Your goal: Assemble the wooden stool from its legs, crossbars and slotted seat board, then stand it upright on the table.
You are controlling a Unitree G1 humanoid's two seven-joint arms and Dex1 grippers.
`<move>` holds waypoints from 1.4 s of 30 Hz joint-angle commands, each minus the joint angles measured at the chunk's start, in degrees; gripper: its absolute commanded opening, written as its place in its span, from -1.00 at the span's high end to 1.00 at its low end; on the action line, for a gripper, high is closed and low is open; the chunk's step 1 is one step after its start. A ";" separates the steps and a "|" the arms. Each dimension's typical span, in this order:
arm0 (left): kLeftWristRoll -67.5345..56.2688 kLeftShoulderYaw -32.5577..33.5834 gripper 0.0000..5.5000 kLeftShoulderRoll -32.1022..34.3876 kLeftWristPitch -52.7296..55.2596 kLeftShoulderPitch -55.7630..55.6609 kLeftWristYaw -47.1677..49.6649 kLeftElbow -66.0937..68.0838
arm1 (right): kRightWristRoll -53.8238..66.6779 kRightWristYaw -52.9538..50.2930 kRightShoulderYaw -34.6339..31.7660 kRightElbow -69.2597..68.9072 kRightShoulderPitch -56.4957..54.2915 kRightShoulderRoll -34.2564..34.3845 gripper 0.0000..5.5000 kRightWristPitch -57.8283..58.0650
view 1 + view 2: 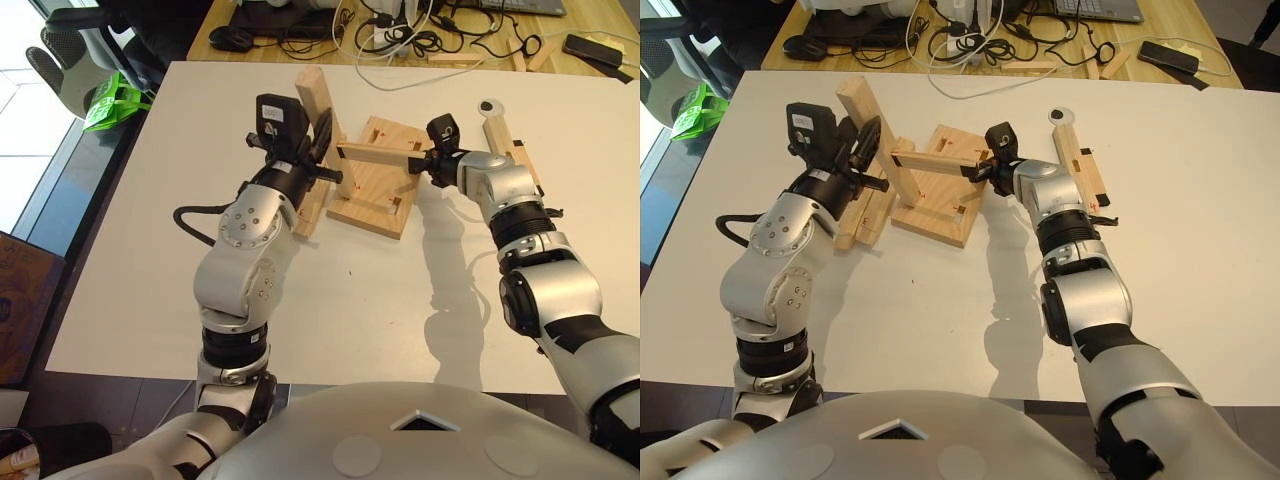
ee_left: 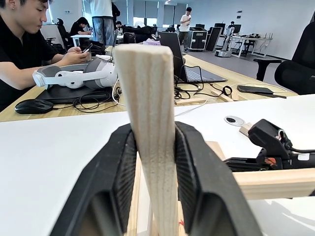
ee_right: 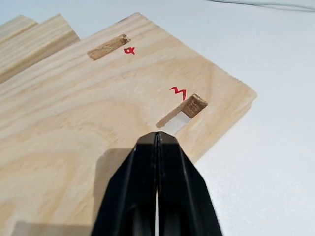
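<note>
Left gripper [image 2: 150, 132] is clamped on a wooden leg [image 2: 142, 83], one black finger on each side, and the leg runs up between them. From the head views this leg stands at the left edge of the seat board [image 1: 375, 200], which lies flat on the white table [image 1: 350, 320] with its slots facing up.

A crossbar [image 1: 380, 155] runs from the held leg across and above the board to the right gripper [image 3: 157, 140]. That gripper's fingers are pressed together with nothing visible between them. They point down at the board, close to an open slot [image 3: 182, 115] with a red mark beside it. Whether the right gripper touches the crossbar's end cannot be told.

Another leg [image 1: 497, 135] lies on the table to the right, well apart from the board. More wooden pieces [image 1: 310, 215] lie by the board's left side, partly under the left arm.

Judgement: assembly is at an early stage, with the first leg and crossbar already set up on the board. The held leg appears to be seated in a slot. The next move calls for opening the left gripper to let go of the leg, with the crossbar kept steady so that the joint does not twist.
</note>
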 commanded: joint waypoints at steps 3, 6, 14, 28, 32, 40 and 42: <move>1.64 -2.05 0.63 1.96 3.43 5.28 -1.38 5.71 | -0.57 -2.38 -1.36 1.94 0.64 0.39 1.00 -2.75; 2.31 -1.57 0.48 1.66 2.08 5.48 -0.79 5.38 | -0.80 -2.46 -1.34 1.84 0.78 0.39 1.00 -3.64; 5.87 -1.20 0.05 0.64 -6.96 6.08 0.39 2.43 | -1.81 -1.75 -0.29 2.39 1.06 0.53 1.00 -5.05; 13.84 -1.22 -0.46 0.93 -28.14 3.49 0.03 0.89 | -1.40 -8.55 -4.69 -0.17 0.81 -0.22 1.00 -8.53; 13.36 1.24 -0.46 -0.65 -26.98 0.22 0.77 2.50 | -1.57 -23.39 -12.03 -6.97 0.83 -4.05 1.00 -15.27; -2.48 9.13 -0.46 -7.76 -7.56 -2.32 -1.39 6.79 | 0.77 -31.21 -21.14 -23.06 6.55 -8.25 1.00 -19.37; -7.13 11.05 -0.46 -9.36 -3.99 -4.12 -1.60 5.70 | 0.91 -31.56 -22.60 -23.38 8.27 -9.58 1.00 -19.37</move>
